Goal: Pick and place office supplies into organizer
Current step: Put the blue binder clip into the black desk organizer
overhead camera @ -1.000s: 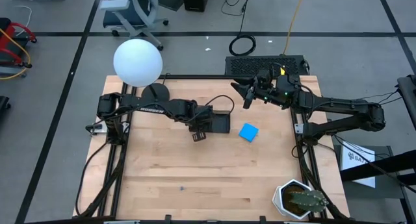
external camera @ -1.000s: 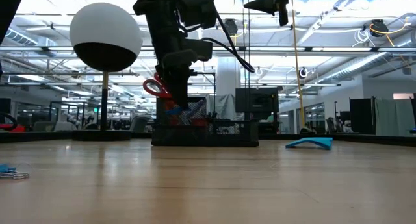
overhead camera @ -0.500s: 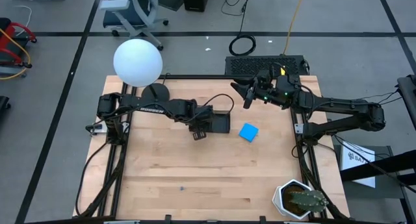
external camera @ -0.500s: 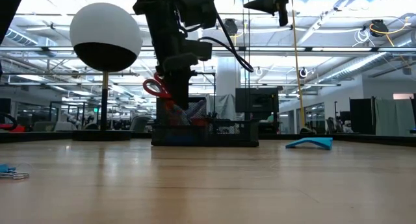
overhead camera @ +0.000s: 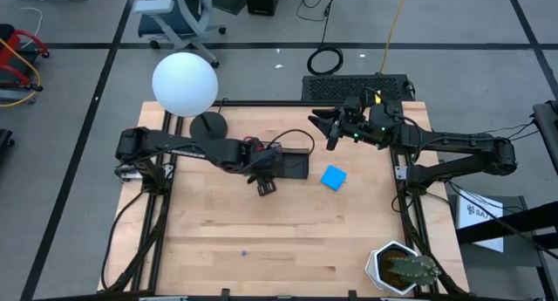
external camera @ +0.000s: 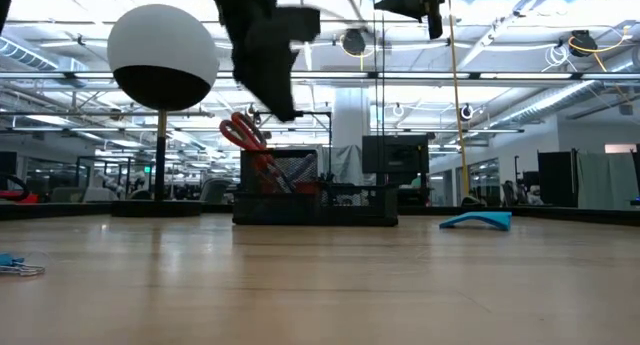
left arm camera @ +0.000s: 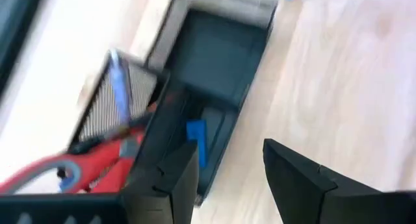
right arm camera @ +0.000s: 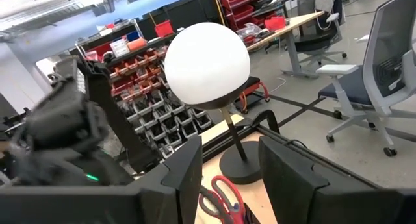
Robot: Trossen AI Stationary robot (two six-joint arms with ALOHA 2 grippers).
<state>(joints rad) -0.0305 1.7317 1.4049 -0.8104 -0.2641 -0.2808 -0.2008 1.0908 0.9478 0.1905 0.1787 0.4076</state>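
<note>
left gripper (left arm camera: 231,169): fingers spread, empty, above organizer (overhead camera: 292,165)
right gripper (right arm camera: 224,169): raised, fingers parted, empty
scissors (external camera: 243,140): standing in organizer
blue pad (overhead camera: 333,178): on surface (overhead camera: 261,240)

No legible text, white sheet (overhead camera: 478,215) beside the table carries lettering (too small).
</note>
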